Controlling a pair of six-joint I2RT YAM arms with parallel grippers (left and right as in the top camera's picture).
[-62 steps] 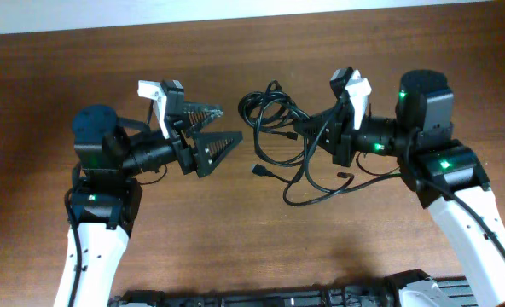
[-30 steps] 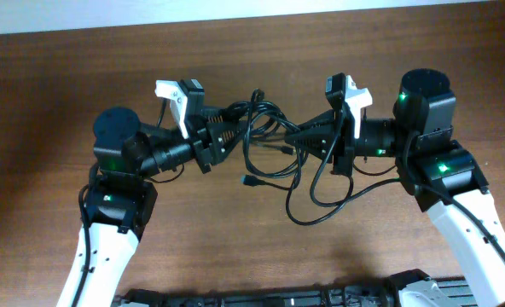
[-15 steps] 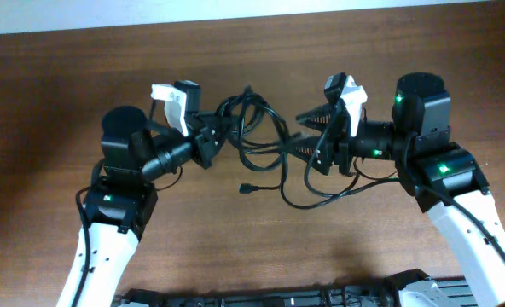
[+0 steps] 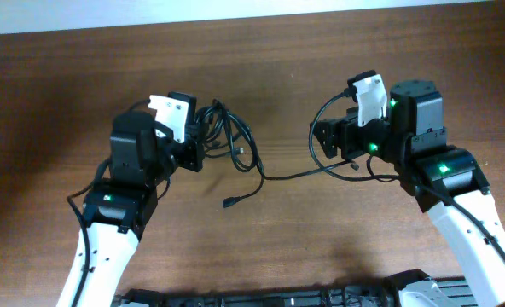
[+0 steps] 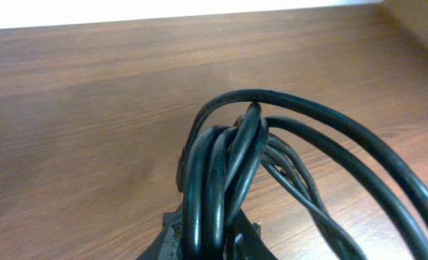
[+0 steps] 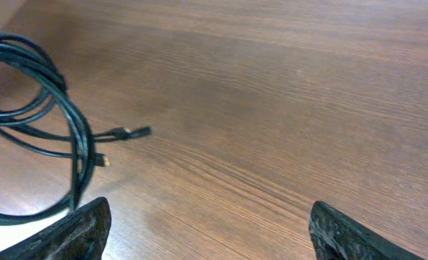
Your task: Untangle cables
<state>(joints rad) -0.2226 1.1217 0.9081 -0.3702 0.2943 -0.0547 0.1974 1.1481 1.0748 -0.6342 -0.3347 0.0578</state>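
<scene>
A bundle of black cables (image 4: 224, 130) hangs from my left gripper (image 4: 194, 143), which is shut on several strands. In the left wrist view the cables (image 5: 225, 166) loop up out of the closed left gripper (image 5: 214, 245). One strand trails down to a plug (image 4: 229, 203) hanging in the air. Another cable (image 4: 288, 175) runs right toward my right arm and loops beside it. My right gripper (image 4: 319, 141) stands open. In the right wrist view the gripper (image 6: 210, 235) has only bare table between its fingers (image 6: 84, 231), and cable loops (image 6: 51, 94) lie left of them, outside the jaws.
The brown wooden table (image 4: 261, 247) stretches all around, its pale far edge (image 4: 252, 10) at the top. Two small connector ends (image 6: 131, 133) hang in the air ahead of the right gripper.
My right gripper has opened, let go of the cables and drawn back to the right. The left gripper has closed on the cables and pulled the bundle left, so the tangle has stretched apart.
</scene>
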